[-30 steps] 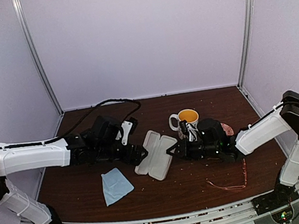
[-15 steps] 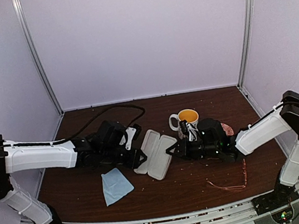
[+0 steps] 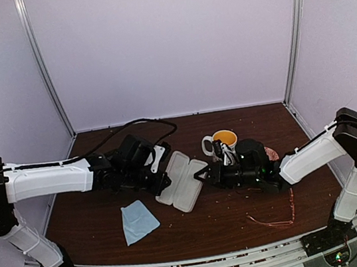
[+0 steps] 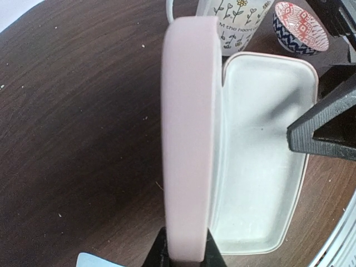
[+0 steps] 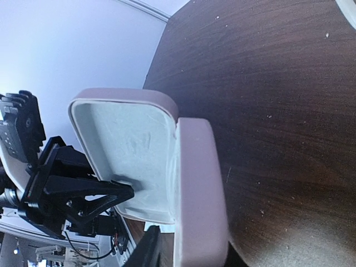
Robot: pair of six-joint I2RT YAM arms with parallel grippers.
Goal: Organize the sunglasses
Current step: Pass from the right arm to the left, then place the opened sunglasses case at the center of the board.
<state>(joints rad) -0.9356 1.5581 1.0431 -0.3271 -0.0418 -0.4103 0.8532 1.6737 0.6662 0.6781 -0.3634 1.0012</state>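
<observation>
1. Fingers of the left gripper (image 4: 184, 251) are pressed together on the end of one half of the pink oblong hard-shell case (image 4: 189, 133). They hold that shell tipped up on edge.
2. The right gripper (image 5: 192, 253) straddles the other half of the case. The shell fills the space between its jaws, but I cannot tell whether they pinch it or stand just loose of it.
3. Between the two arms the case lies open like a book, about the middle of the dark brown wooden tabletop (image 3: 230, 209). Its pale lining is bare and nothing lies in it.
4. Behind the right gripper, toward the far edge, stands a white flower-printed mug with a yellow inside (image 3: 224, 141). A small red-patterned bowl (image 3: 272, 153) sits just beside the mug. A light blue cloth (image 3: 138, 221) lies toward the near edge, on the left of the case.
5. The thin reddish-pink wire-frame sunglasses (image 3: 271, 220) lie flat near the near right corner, well apart from the case and from both grippers.
6. They look very light, springy and easy to bend, and the lenses would likely scratch. Wire lying flat on wood gives little to get under. I would take them at the bridge or at the rim beside a hinge, not far out on a temple. I would close gently, since a hard squeeze could deform the frame.
</observation>
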